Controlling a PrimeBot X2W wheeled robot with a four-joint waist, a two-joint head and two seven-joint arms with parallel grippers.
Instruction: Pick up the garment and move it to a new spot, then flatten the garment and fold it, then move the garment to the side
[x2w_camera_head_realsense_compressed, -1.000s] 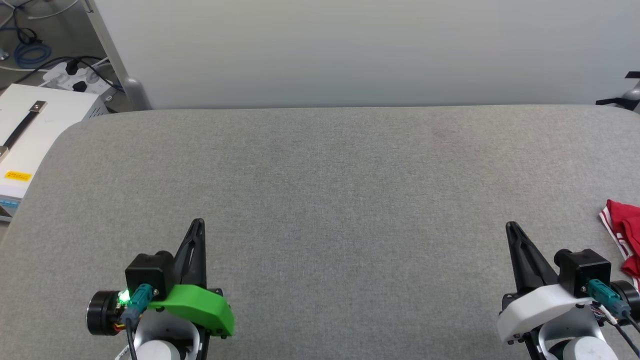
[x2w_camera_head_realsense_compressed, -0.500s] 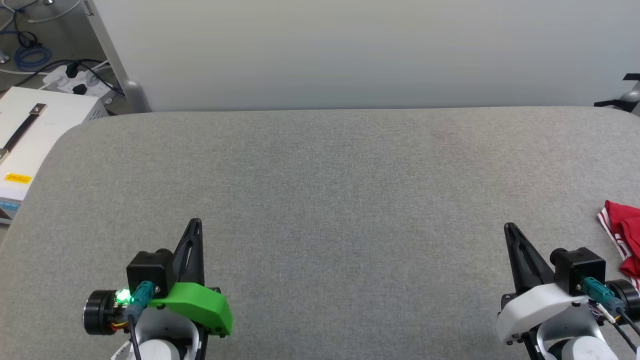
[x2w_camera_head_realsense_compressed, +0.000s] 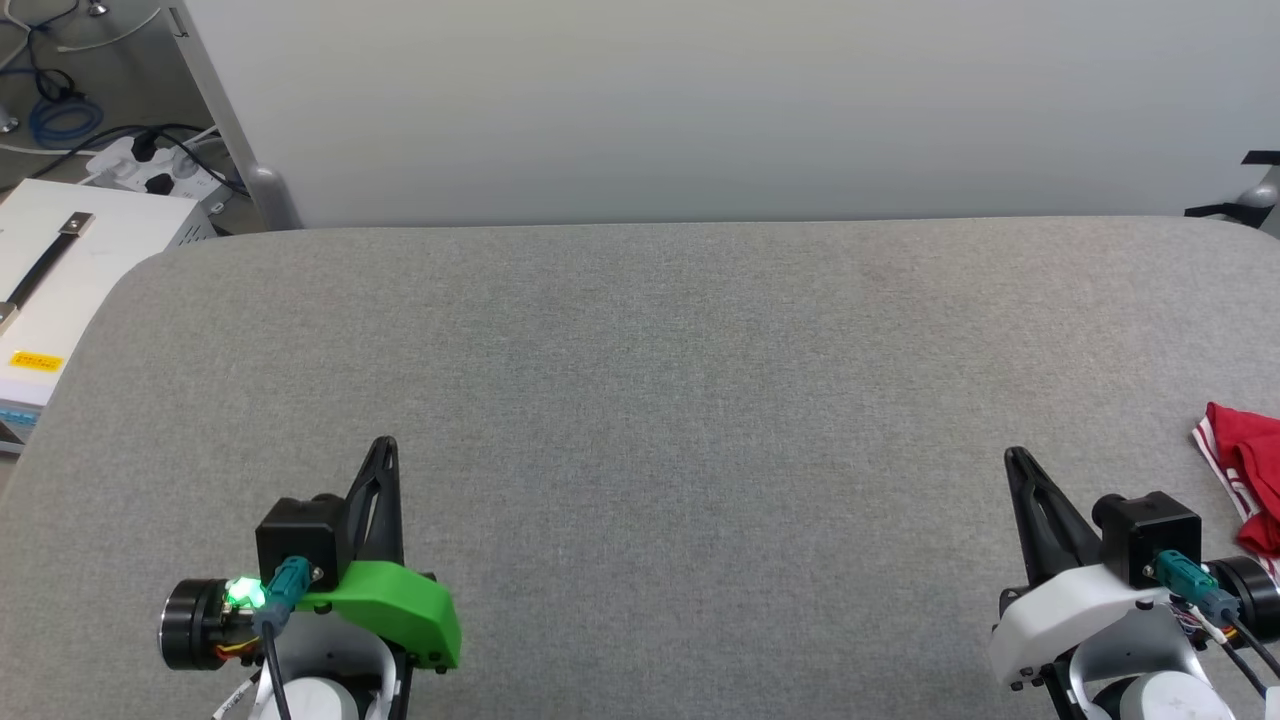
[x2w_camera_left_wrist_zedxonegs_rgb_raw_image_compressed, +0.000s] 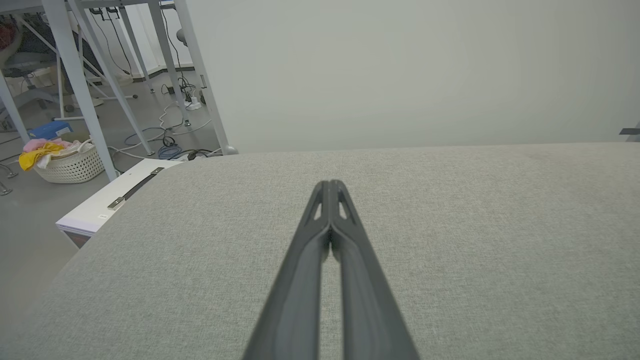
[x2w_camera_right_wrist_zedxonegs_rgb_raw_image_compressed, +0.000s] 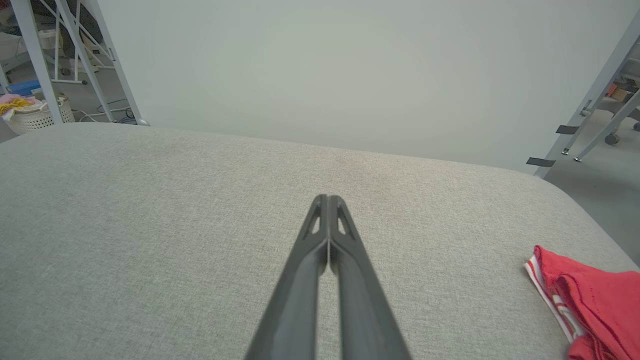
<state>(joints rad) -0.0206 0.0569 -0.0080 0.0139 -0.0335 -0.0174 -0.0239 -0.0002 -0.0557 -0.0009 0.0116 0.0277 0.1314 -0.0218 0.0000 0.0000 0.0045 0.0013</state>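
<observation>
Left claw (x2w_camera_head_realsense_compressed: 385, 445): clenched, fingers pressed together tip to tip and gripping nothing, which the left wrist view makes clear. It sits over the near-left part of the tabletop (x2w_camera_head_realsense_compressed: 640, 340), fingers pointing at the far edge. Green shell on that wrist, green LED lit beside it.

Right claw (x2w_camera_head_realsense_compressed: 1015, 458): same, clenched and empty, tips meeting in the right wrist view. Over the near-right part of the tabletop, white shell on the wrist.

Garment (x2w_camera_head_realsense_compressed: 1245, 470): at the right edge of the tabletop, nearer the front than the back, cut off by the frame in the head view. Bunched, not flat. Red fabric in folds, white-and-red striped trim on the side facing the tabletop centre. In the right wrist view it lies off to the right of the fingers, apart from them. Can't make out any print on the exposed part.

Tabletop is grey woven fabric with rounded far corners. Off the left edge there's a white box (x2w_camera_head_realsense_compressed: 70, 270) with a dark strap and a yellow label. Beyond it on the floor, a white power strip (x2w_camera_head_realsense_compressed: 150, 165) with cables. Left wrist view has a white basket (x2w_camera_left_wrist_zedxonegs_rgb_raw_image_compressed: 70, 162) holding yellow and pink cloth, on the floor past the far-left corner. Pale wall panel (x2w_camera_head_realsense_compressed: 700, 100) runs along the far edge.
</observation>
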